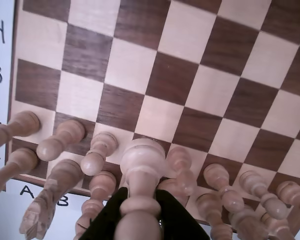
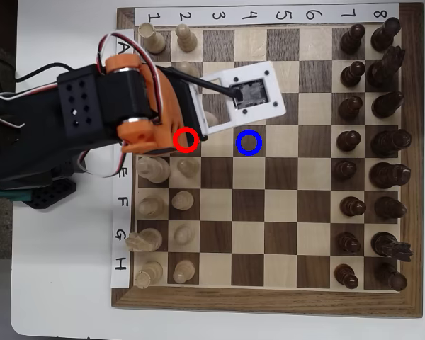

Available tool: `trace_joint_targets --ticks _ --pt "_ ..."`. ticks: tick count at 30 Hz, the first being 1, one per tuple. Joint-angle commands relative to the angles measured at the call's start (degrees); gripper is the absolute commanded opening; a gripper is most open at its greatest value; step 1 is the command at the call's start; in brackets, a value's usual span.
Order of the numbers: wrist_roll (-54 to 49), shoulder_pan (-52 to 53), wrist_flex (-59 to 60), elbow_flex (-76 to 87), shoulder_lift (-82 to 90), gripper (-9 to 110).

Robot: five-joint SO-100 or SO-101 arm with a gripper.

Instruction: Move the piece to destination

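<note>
Pincer (image 1: 140, 200) first: in the wrist view its two black jaws sit tight against either side of the stem of the piece (image 1: 142, 160), so I read it as closed on that pale pawn, with almost no gap left. The piece stands upright in the grip over the near edge of the board (image 1: 190, 75), by rows 1 and 2, with other pale pawns (image 1: 65, 137) leaning away to its left and right.

In the overhead view, from the left, I see the white worktop (image 2: 64, 283), then the black and orange arm (image 2: 92, 113) reaching over rows A to D. It covers the pincer, and I cannot pick out the piece for certain. A red ring (image 2: 186, 139) shows at the arm's edge. The destination (image 2: 248, 142) lies two squares right of it, bare, just below the white camera mount (image 2: 251, 88). Dark pieces (image 2: 350, 142) line the far right
</note>
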Motion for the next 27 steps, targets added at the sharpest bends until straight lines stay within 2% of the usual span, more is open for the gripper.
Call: trace_joint_targets --ticks 1,10,27 --pt "-0.18 -0.09 0.79 -5.54 -0.53 0" --pt "-0.18 -0.79 0.18 -10.2 -6.77 0" --pt "-0.26 1.93 -12.13 -10.11 -19.51 0"
